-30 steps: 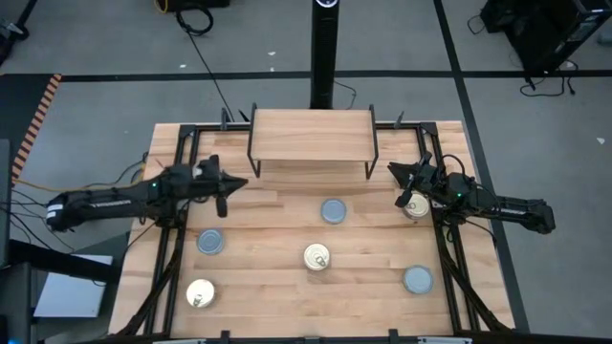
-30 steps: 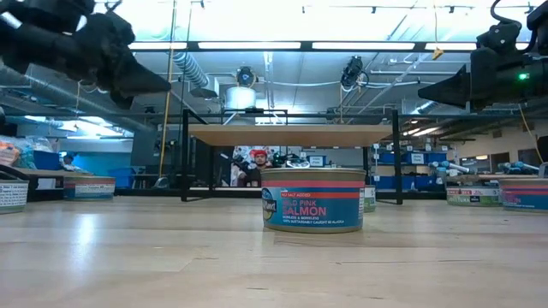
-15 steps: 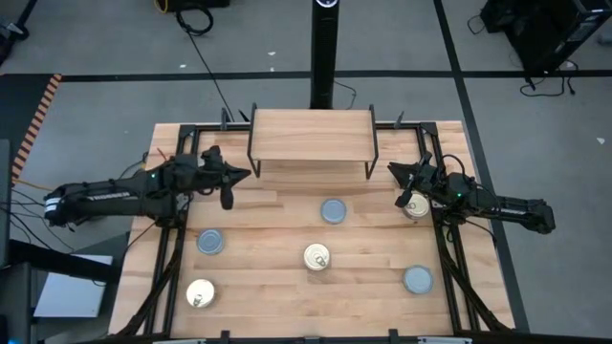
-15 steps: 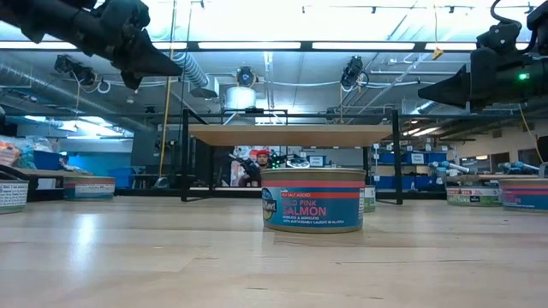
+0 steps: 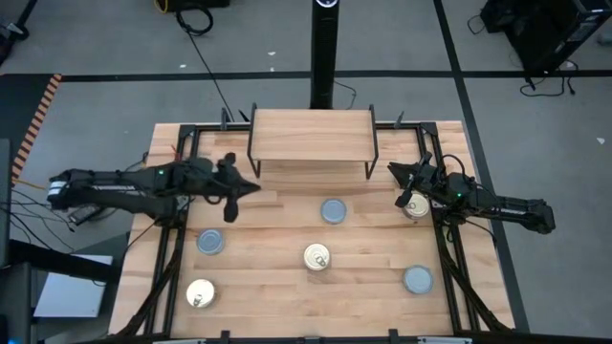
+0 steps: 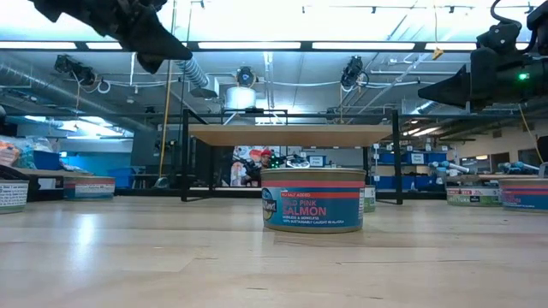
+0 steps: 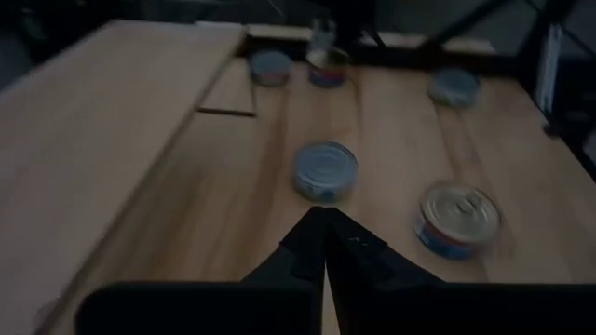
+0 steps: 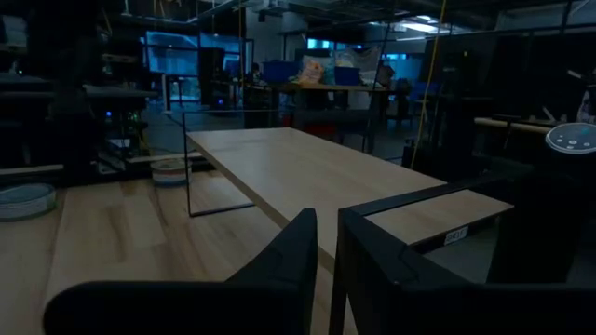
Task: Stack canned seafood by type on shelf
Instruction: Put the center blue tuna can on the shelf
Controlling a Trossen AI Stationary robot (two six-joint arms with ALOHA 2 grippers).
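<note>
1. Left gripper [image 5: 251, 184] closed, empty, hovering just left of shelf [image 5: 311, 135] front-left leg; right gripper [image 5: 394, 170] nearly closed, empty, beside shelf's right end.
2. Risk: descending with closed jaws onto a tin, knocking it away; clipping the shelf leg.
3. Nearest tins: blue-grey tin [image 5: 210, 241] nearer than left gripper, blue-grey tin [image 5: 334, 210] right of it, gold tin [image 5: 317, 256] mid-table. Shelf top bare.

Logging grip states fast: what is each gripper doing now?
Left gripper: shut, empty, in front of the shelf.
Right gripper: nearly shut, holding nothing.
</note>
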